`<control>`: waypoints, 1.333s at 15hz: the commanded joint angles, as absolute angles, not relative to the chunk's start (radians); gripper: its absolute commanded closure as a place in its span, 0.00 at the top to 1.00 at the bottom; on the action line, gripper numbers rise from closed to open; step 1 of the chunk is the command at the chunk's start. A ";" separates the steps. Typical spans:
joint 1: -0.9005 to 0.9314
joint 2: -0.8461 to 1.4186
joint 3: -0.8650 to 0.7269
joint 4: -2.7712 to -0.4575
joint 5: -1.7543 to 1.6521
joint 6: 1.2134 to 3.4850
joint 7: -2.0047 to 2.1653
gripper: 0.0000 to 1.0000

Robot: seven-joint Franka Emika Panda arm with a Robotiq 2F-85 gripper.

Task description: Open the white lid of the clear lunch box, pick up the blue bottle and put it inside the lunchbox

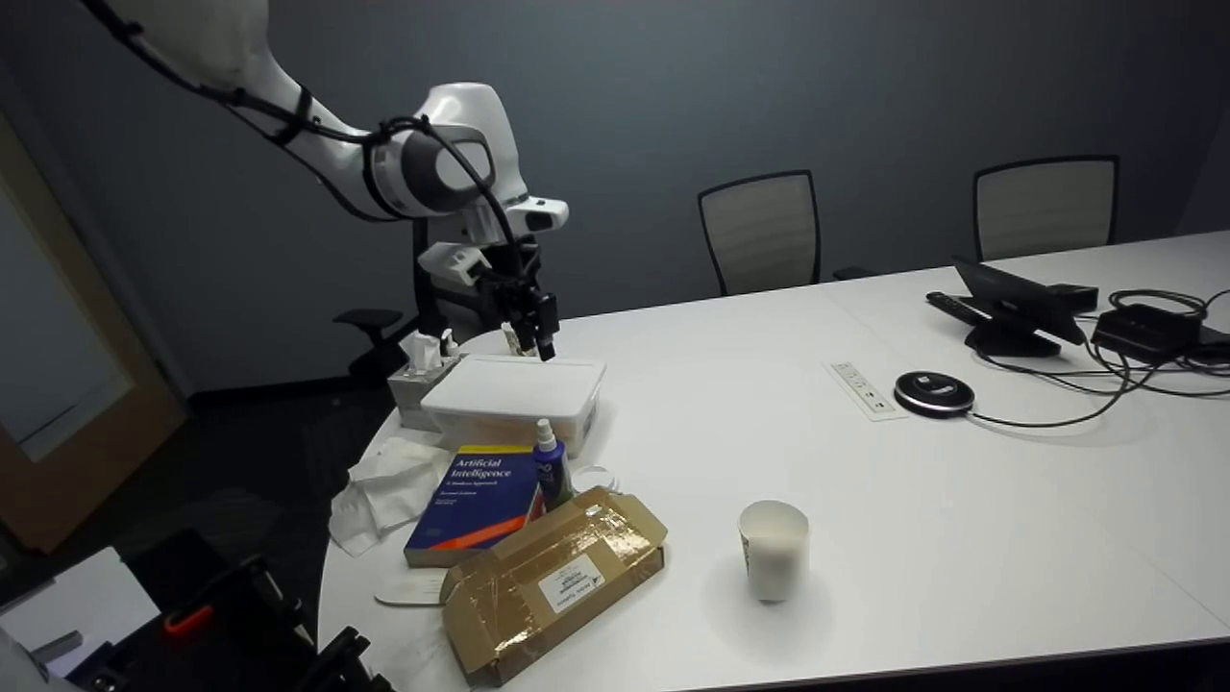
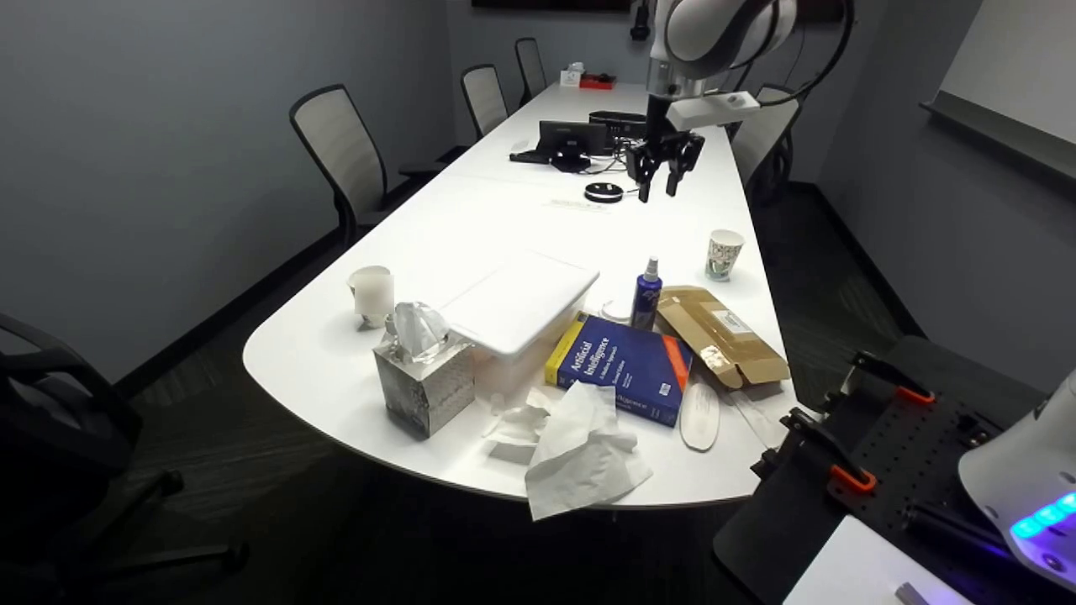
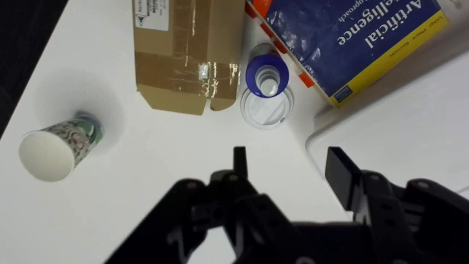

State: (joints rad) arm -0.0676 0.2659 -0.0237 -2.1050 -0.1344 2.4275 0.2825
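White flat plastic lid (image 1: 519, 386) may bend; lift its rim. Round blue plastic bottle (image 2: 646, 299) may slip; squeeze its middle. Your black gripper (image 2: 658, 192) is wide, empty.

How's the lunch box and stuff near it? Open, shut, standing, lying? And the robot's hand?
Clear lunch box: white lid on
Robot's hand: open, empty
Blue spray bottle: standing upright
Artificial Intelligence book: shut, lying flat
Cardboard box: lying flat, end flaps out
Tissue box: open, tissue sticking out
Paper towel: crumpled
White cup lid: lying flat
Paper cups: standing upright
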 commanded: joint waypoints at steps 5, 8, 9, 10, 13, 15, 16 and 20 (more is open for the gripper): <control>-0.038 0.410 -0.046 -2.038 0.020 2.437 0.306 0.00; -0.029 0.423 -0.059 -2.047 0.040 2.440 0.324 0.00; -0.027 0.426 -0.063 -2.048 0.042 2.437 0.327 0.00; -0.027 0.431 -0.066 -2.048 0.045 2.436 0.328 0.00; -0.016 0.449 -0.082 -2.045 0.034 2.444 0.359 0.00; -0.011 0.459 -0.088 -2.041 0.031 2.445 0.365 0.00; -0.009 0.466 -0.092 -2.038 0.029 2.446 0.369 0.00; 0.001 0.485 -0.108 -2.031 0.020 2.462 0.381 0.00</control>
State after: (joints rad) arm -0.0246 0.4660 -0.0842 -2.0497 0.0261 2.4393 0.3434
